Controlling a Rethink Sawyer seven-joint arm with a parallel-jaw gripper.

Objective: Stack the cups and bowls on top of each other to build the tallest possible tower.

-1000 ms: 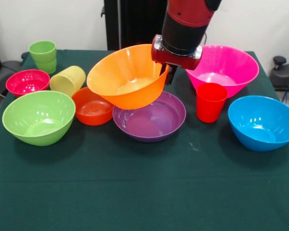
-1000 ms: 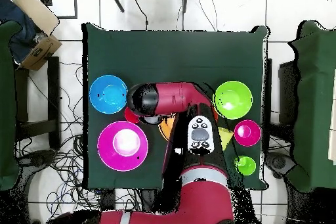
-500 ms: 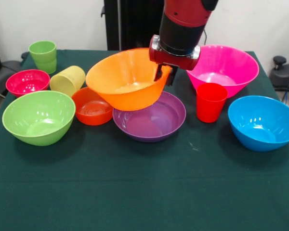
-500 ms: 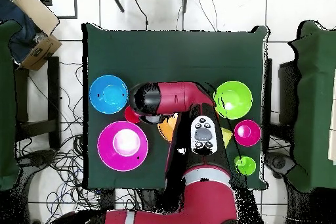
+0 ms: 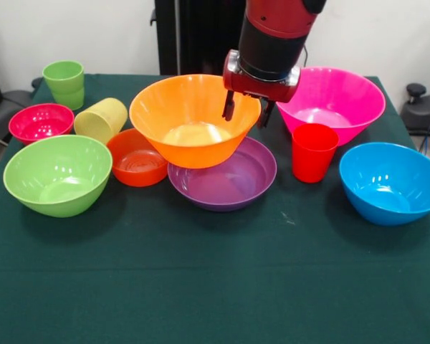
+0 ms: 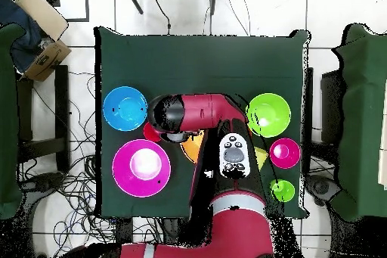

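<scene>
The large orange bowl (image 5: 190, 115) sits level, its base in the left part of the purple bowl (image 5: 229, 179) and overlapping the small red-orange bowl (image 5: 136, 159). My gripper (image 5: 245, 113) is open, one finger inside and one outside the orange bowl's right rim. To the right are the pink bowl (image 5: 330, 100), the upright red cup (image 5: 314, 152) and the blue bowl (image 5: 390, 183). On the left are the lime-green bowl (image 5: 57, 174), the small magenta bowl (image 5: 41, 122), the pale yellow cup (image 5: 100, 119) on its side and the green cup (image 5: 64, 83). In the overhead view the arm (image 6: 196, 113) hides the gripper.
A dark green cloth (image 5: 215, 287) covers the table. The overhead view shows the blue bowl (image 6: 125, 108), pink bowl (image 6: 141, 167), lime-green bowl (image 6: 268, 114) and magenta bowl (image 6: 285, 153). A cardboard box (image 6: 41, 20) lies off the table, and cables run across the floor.
The orange bowl was tilted with the gripper shut on its right rim. It has come down level onto the purple bowl, and the fingers have spread apart.
</scene>
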